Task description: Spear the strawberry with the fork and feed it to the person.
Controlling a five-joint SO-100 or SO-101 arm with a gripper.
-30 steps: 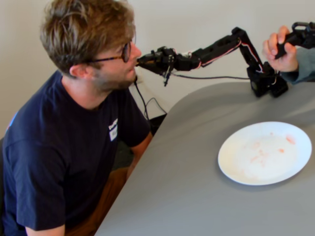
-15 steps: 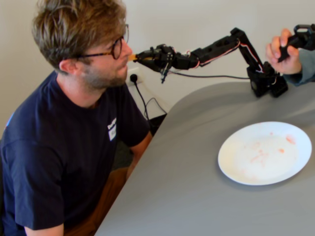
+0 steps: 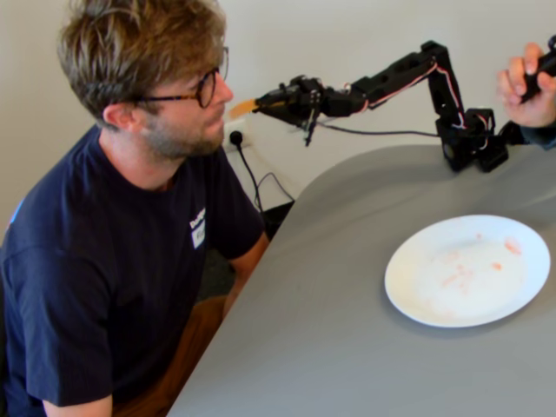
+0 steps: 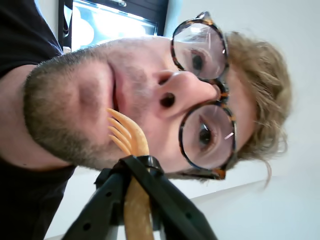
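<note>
From the fixed view I see my arm stretched out over the tabletop edge, holding the fork just short of the person, its tines near his mouth but apart from it. In the wrist view the fingers are pinched around the fork's neck, bare tines pointing at his closed lips. No strawberry shows anywhere; the plate holds only pink smears.

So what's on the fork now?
Nothing visible: the fork tines are bare in the wrist view, just short of the person's closed mouth. No strawberry shows. The plate holds only pink smears. The fork's stem is partly hidden by the gripper.
</note>
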